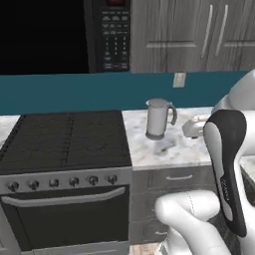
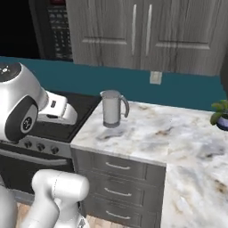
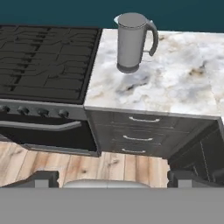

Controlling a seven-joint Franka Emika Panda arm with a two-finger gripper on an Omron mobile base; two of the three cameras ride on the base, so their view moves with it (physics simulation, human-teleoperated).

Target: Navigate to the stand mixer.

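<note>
With only a grey metal kettle (image 3: 131, 41) on the marble counter (image 3: 175, 83) beside the black stove (image 3: 43, 61), the base could misjudge its heading, gripper (image 3: 111, 178) spread and empty.

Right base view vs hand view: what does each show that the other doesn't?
Right base alone: the upper cabinets, the microwave, a wall outlet, a potted plant at the right edge, and the arm. Hand view alone: the gripper, whose fingertips stand far apart. Both: the kettle on the marble counter, the stove beside it, the drawers below.
</note>
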